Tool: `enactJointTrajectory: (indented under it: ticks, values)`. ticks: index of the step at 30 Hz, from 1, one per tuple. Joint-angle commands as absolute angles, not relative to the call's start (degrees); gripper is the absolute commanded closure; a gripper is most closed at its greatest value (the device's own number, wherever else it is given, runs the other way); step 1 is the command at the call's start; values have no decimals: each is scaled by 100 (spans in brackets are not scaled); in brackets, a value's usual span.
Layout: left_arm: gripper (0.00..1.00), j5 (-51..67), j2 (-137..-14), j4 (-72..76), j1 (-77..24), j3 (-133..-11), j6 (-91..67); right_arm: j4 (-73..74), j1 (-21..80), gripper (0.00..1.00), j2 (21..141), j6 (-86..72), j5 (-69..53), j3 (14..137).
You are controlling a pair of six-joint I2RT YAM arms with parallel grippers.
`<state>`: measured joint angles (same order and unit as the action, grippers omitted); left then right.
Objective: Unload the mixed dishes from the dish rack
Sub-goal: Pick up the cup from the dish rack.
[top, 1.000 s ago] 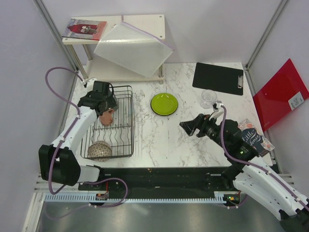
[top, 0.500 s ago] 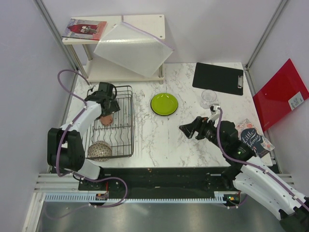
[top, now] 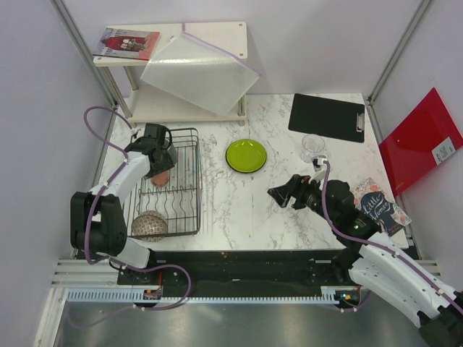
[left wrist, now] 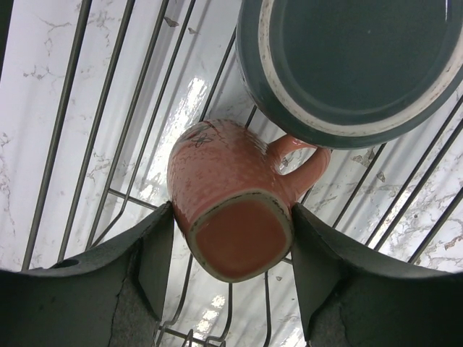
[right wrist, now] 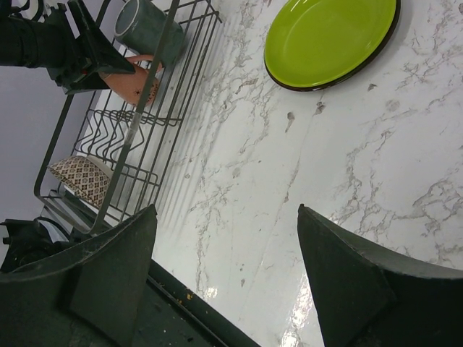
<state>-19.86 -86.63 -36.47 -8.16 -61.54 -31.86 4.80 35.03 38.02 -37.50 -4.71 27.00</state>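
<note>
**Pink cup gripped upside down in the rack**

At the left of the bench (top: 239, 210), the black wire dish rack (top: 189, 217) holds three dishes. The left gripper (left wrist: 233, 246) reaches down into its far half and is closed on the small pink cup (left wrist: 231, 206), one finger (left wrist: 148, 260) against each side. The cup sits upside down on the wires. Its long axis points along the gripper, its flat base faces the wrist camera and its mouth is turned away. Its handle sticks out sideways toward the dark grey-green mug (left wrist: 354, 65) just beyond. The cup is salmon pink with a dimpled skin and a paler rim round the base. The brown speckled bowl (top: 150, 225) sits in the rack's near corner.

The lime-green plate (top: 246, 155) lies flat mid-bench. The right gripper (top: 278, 191) hovers over bare bench, wide open and empty. The clear glass (top: 312, 147) stands upright behind it.
</note>
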Motion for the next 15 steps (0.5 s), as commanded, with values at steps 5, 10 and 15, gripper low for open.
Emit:
enactJointTrajectory:
  ticks: [5, 10, 15]
  values:
    - [89, -1705, -8447, -3647, -835, -6047, -3147, 316, 3516, 15, 3709, -3726, -448, 2619]
    - [98, -1565, -7815, -3779, -835, -6038, -3120, 316, 3516, 15, 3691, -3735, -448, 2637]
    - [98, -1162, -6717, -3981, -835, -6205, -2962, 360, 3516, 15, 3727, -3692, -527, 2899]
